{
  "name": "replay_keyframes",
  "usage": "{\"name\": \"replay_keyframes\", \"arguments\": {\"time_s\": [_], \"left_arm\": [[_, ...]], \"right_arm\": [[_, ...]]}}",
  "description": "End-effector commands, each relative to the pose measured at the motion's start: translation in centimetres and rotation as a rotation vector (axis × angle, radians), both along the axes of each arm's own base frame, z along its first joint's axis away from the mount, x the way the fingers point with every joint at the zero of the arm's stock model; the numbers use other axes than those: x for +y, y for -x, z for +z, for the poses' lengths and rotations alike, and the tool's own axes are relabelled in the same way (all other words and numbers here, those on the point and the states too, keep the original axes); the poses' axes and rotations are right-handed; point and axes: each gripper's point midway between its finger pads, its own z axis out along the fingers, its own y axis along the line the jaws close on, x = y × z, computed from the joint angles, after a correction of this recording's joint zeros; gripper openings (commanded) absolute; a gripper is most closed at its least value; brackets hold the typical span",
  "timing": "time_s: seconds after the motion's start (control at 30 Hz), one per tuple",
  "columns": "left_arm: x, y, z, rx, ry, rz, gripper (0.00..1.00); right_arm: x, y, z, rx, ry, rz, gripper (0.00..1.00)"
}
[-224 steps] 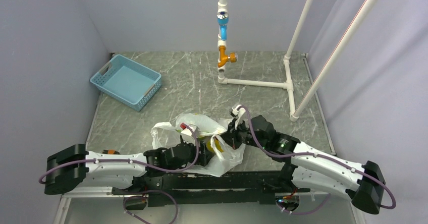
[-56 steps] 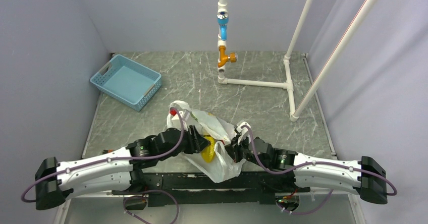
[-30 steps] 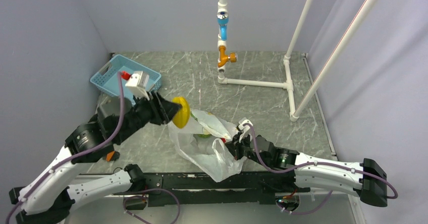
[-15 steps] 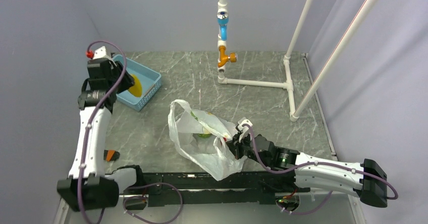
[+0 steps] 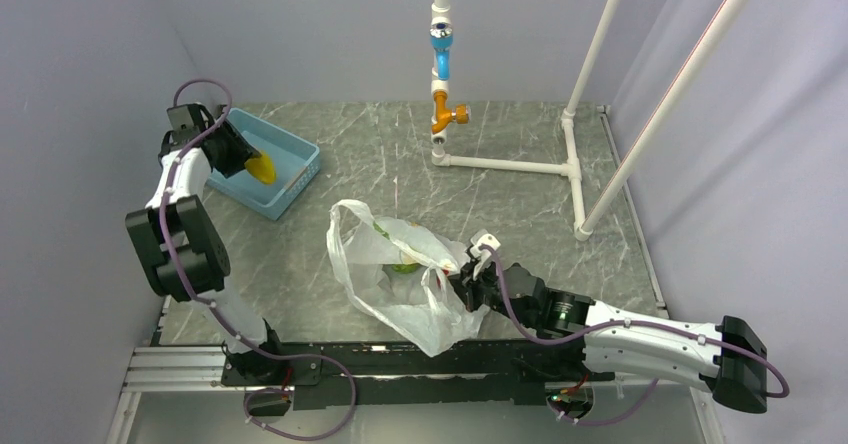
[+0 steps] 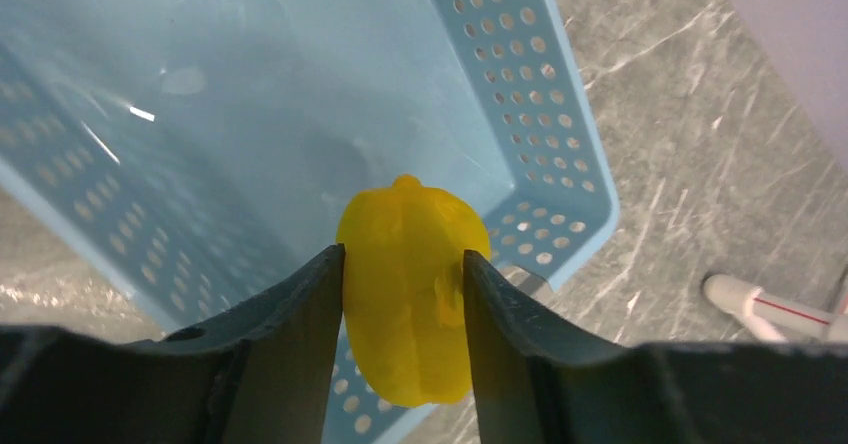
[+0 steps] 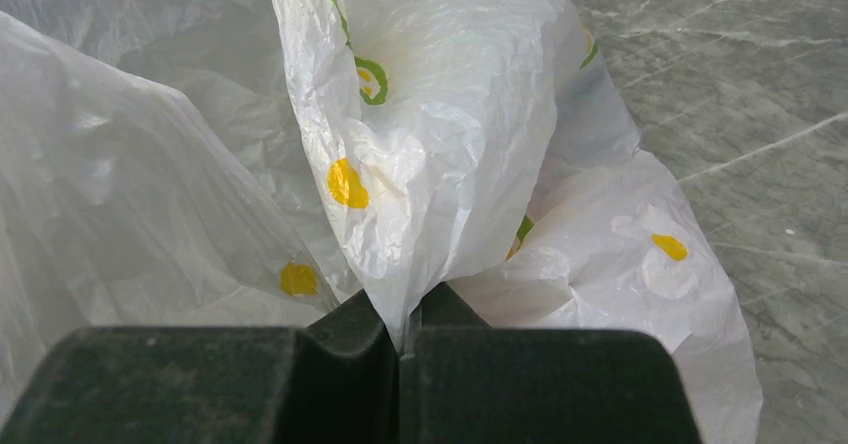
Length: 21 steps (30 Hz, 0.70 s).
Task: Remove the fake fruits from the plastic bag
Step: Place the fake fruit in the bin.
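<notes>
the left claw [image 6: 402, 256] pinches the yellow fake fruit [image 6: 405, 314] by its sides, long axis along the fingers, hanging over the inside of the blue basket [image 6: 560, 124]. the right claw [image 7: 402, 319] is pressed together on a fold of the plastic bag [image 7: 450, 164]; a green fruit [image 5: 405, 267] lies inside it, nearer that arm.

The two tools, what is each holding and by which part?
Left tool clamps the yellow fruit by its sides; right tool pinches a fold of the plastic bag.
</notes>
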Motion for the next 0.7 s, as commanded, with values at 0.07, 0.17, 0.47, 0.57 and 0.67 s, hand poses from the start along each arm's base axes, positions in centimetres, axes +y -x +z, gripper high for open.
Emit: {"name": "replay_keyframes", "arguments": {"time_s": [0.07, 0.17, 0.47, 0.57, 0.67], "left_arm": [[0.7, -1.8, -0.9, 0.034, -0.021, -0.097, 0.56], [0.9, -1.0, -2.7, 0.065, -0.017, -0.089, 0.57], [-0.5, -0.3, 1.7, -0.044, 0.011, -0.122, 0.75], [-1.7, 1.3, 5.5, -0.123, 0.005, -0.135, 0.78], [-4.6, 4.5, 8.8, -0.211, 0.046, -0.200, 0.78]], "right_arm": [[0.1, -0.6, 3.1, -0.030, -0.077, -0.028, 0.00], [0.1, -0.6, 3.4, -0.021, -0.087, -0.036, 0.00], [0.9, -0.7, 4.3, -0.011, -0.091, -0.028, 0.00], [0.9, -0.7, 4.3, -0.016, -0.090, -0.025, 0.00], [0.9, -0.8, 4.1, -0.021, -0.081, -0.022, 0.00]]}}
